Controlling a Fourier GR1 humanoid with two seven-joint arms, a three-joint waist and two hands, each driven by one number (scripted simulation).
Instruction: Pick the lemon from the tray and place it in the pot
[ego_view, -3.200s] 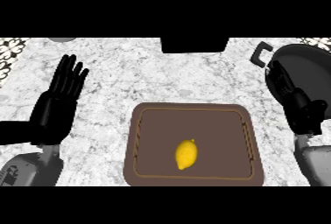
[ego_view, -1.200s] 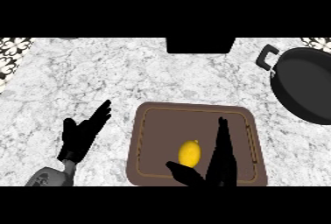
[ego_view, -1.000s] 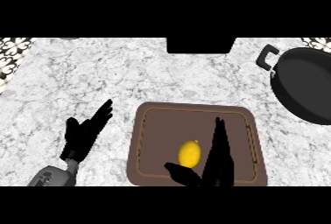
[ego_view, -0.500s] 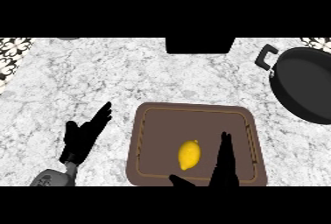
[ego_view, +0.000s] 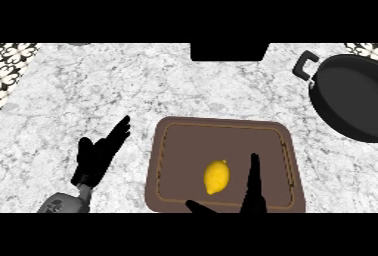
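Lemon (ego_view: 216, 177) lying in brown tray (ego_view: 226, 127); right hand (ego_view: 251, 192), fingers straight and thumb spread, apparently just beside it, positioned to grasp. Pot (ego_view: 353, 95) waits well apart at right. Left hand (ego_view: 100, 156) rests open on counter (ego_view: 111, 85)

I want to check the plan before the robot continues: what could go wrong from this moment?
1. The right robot hand stands beside the lemon with straight fingers and does not hold it yet; the rounded lemon may roll on the flat tray if nudged.
2. The pot sits far at the upper right, partly out of view, so the carry is long and its near rim could be hit.
3. The left robot hand is close to the tray's left edge and might bump it.
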